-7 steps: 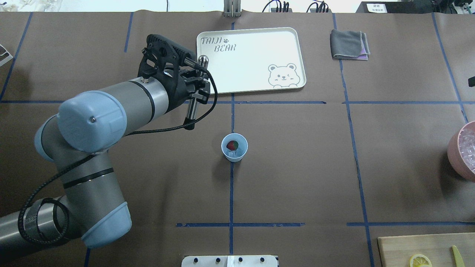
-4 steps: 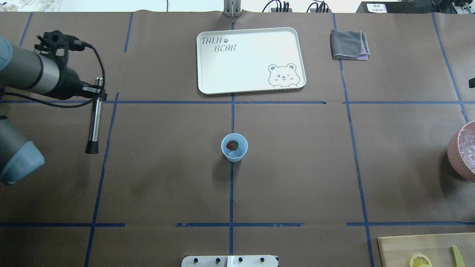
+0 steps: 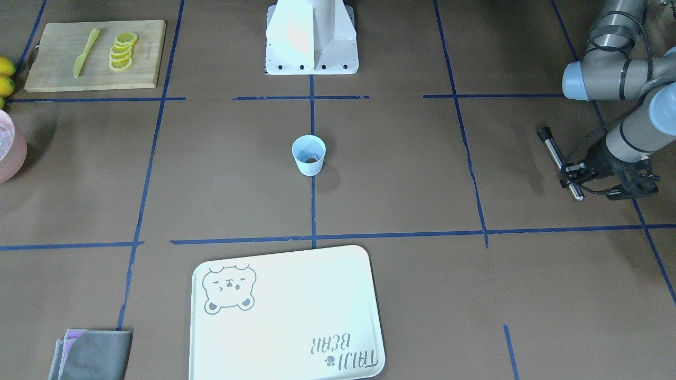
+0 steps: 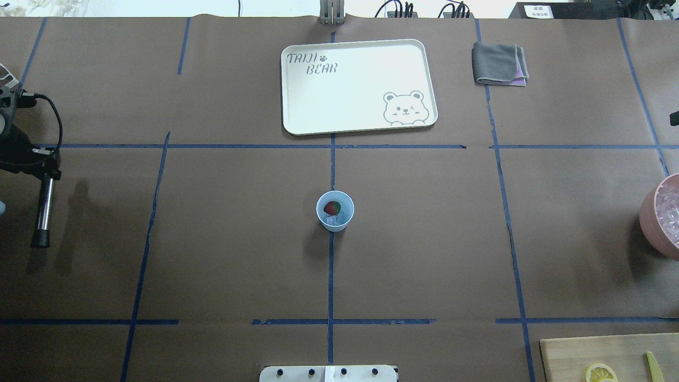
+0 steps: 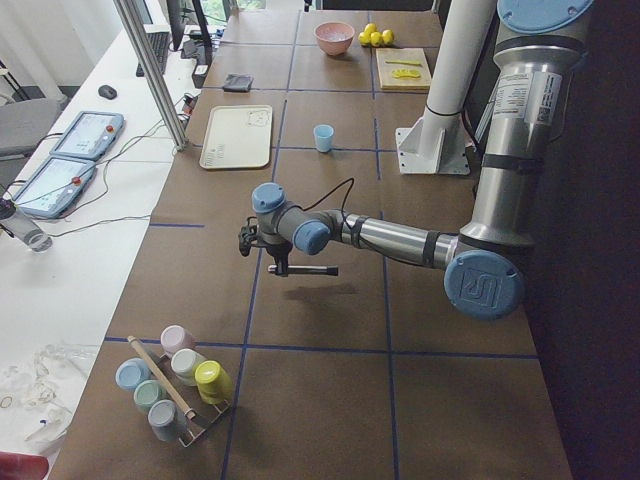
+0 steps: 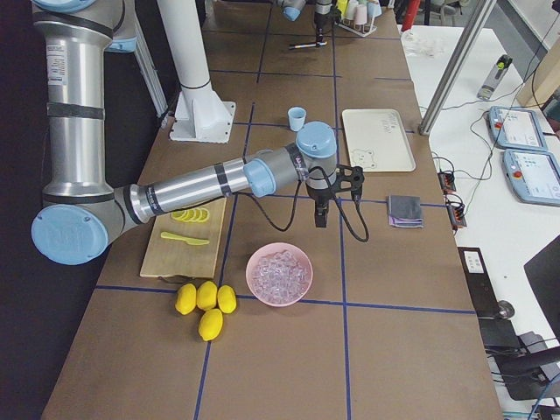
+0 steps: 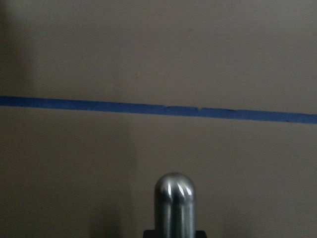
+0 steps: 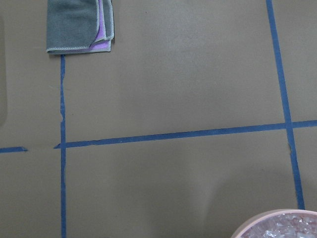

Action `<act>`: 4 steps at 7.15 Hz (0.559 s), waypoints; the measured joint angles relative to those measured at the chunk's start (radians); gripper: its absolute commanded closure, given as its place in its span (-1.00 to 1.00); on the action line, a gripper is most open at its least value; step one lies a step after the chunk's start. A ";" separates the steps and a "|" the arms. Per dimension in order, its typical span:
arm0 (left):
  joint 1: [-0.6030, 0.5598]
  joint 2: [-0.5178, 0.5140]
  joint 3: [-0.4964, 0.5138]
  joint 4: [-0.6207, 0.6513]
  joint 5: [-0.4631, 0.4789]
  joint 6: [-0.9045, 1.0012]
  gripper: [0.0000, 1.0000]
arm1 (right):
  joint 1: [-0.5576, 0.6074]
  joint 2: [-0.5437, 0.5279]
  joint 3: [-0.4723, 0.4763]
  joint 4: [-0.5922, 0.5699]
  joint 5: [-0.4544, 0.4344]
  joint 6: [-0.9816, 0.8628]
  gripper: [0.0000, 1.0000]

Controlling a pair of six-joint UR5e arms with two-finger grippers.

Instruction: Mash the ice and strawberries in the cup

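Cup (image 4: 334, 211): pale blue, upright at centre of table (image 4: 424, 239), strawberry (image 4: 332, 207) and ice (image 4: 340, 216) inside, seemingly unmashed. Muddler (image 4: 43, 209): clamped in my left gripper (image 4: 49, 171) near its steel end, leaving the black tip free for pressing; level, well apart from cup. Right gripper (image 6: 320, 214): beside pink bowl (image 6: 279, 274); jaw opening, cannot tell.
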 measured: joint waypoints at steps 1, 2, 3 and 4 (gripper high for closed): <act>-0.019 0.001 0.037 0.032 -0.003 0.059 1.00 | 0.000 0.000 0.002 0.001 0.000 0.004 -1.00; -0.044 0.000 0.050 0.085 -0.004 0.142 1.00 | 0.000 0.000 0.003 0.003 0.000 0.006 -1.00; -0.065 -0.002 0.053 0.134 -0.006 0.205 1.00 | 0.000 -0.001 0.003 0.003 -0.001 0.008 -1.00; -0.074 0.001 0.055 0.157 -0.007 0.234 1.00 | 0.000 -0.001 0.004 0.003 -0.001 0.008 -1.00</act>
